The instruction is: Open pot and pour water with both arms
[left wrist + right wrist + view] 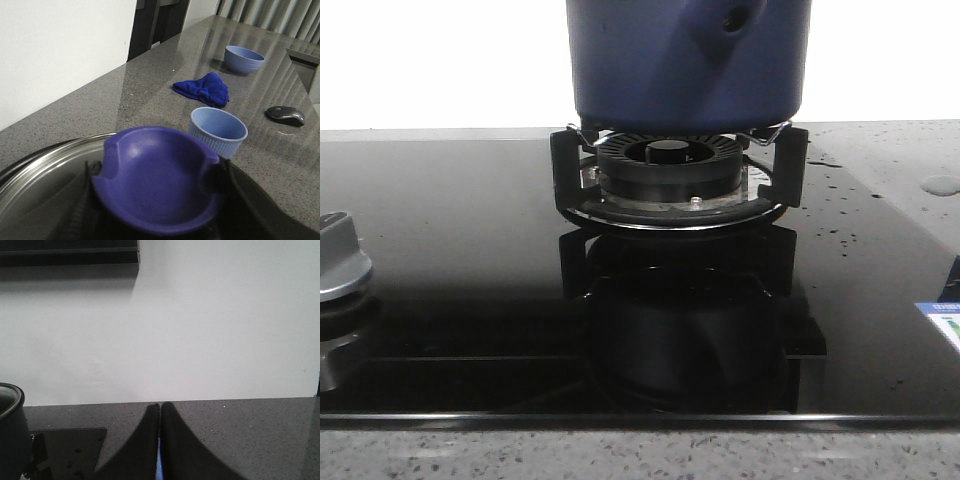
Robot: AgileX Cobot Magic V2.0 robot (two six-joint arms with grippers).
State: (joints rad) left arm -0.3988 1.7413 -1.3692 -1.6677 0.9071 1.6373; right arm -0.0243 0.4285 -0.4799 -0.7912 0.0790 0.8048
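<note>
On the burner ring [668,165] of the black hob [470,300], the pot [688,60] is seen. A purple knob [157,185] is pinched by the left gripper [155,200]. The right gripper [159,440] is pressed together above the counter [240,435].

Your kitchen backdrop
You see a plain white wall [200,330] behind a speckled grey stone surface [150,85], with pale curtains [280,17] beyond.

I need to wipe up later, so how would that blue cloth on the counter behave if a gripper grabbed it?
The blue cloth lies crumpled in soft folds, so it is probably floppy and would drape. It looks thin and light. Pushed across the counter, it would likely bunch, not roll.
</note>
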